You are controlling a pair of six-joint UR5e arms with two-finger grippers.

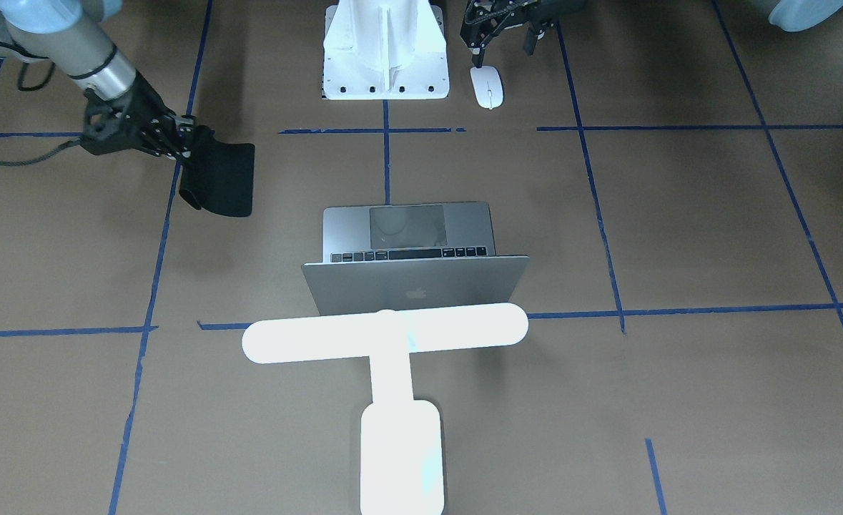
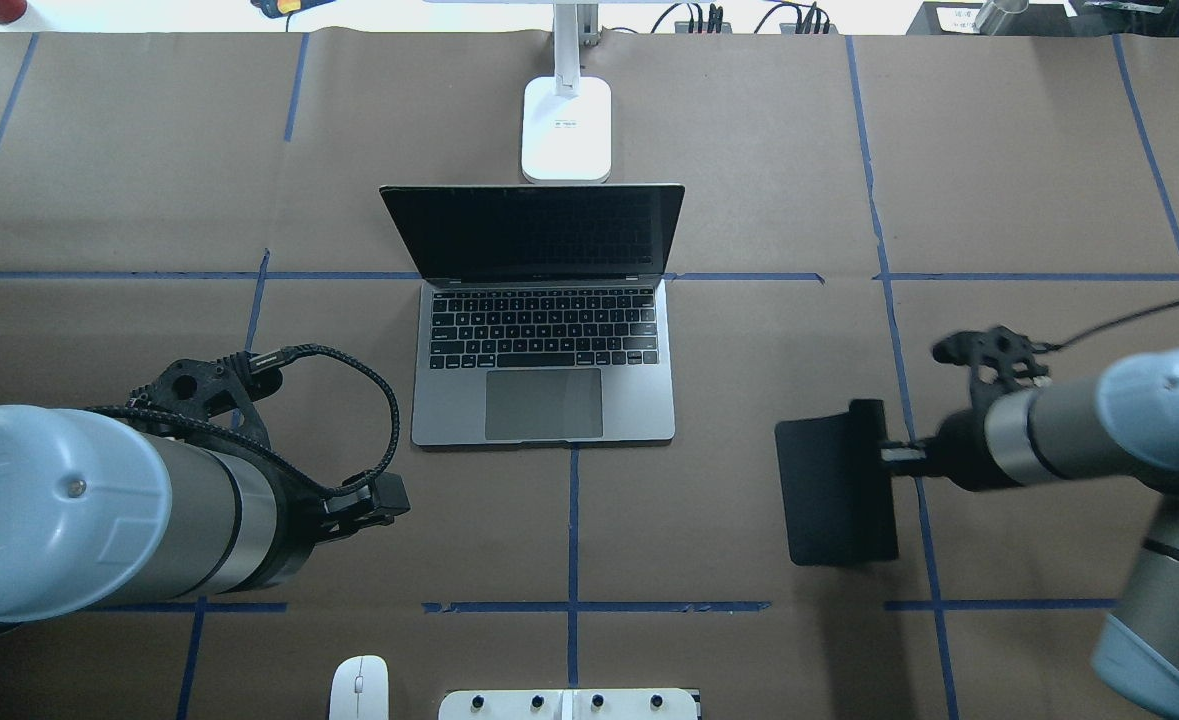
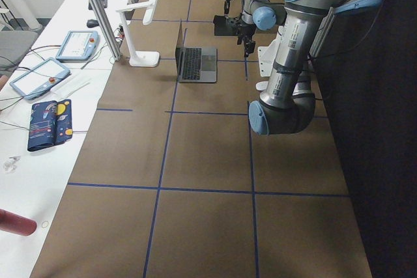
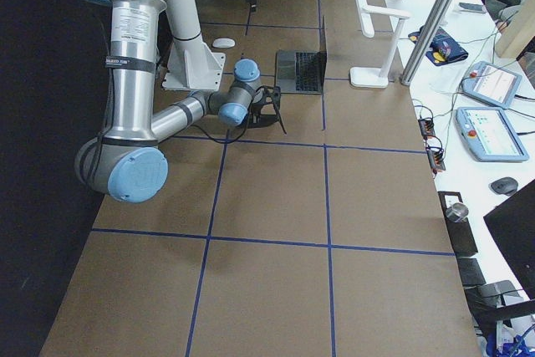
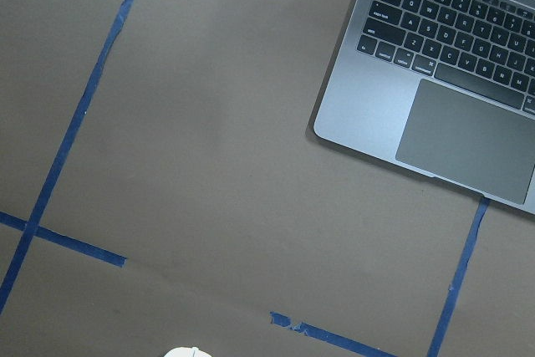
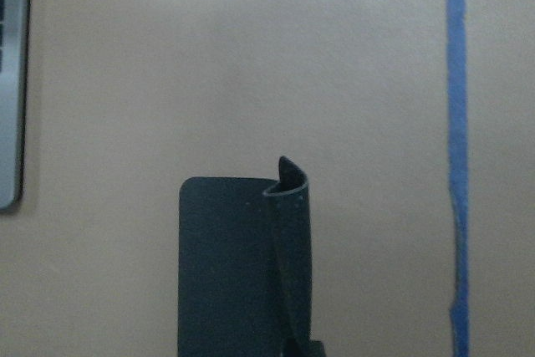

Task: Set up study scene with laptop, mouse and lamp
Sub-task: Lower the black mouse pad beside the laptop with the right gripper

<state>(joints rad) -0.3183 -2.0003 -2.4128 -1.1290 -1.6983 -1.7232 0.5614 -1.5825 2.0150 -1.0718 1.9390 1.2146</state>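
The laptop stands open between lamp and mouse, black mouse pad at the right claw.

Matt metal laptop, glossy mouse

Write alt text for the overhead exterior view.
An open laptop sits mid-table, the lamp standing behind its screen. The right gripper pinches a black mouse pad right of it; the left arm fills the left side, and the white mouse lies at the bottom edge.
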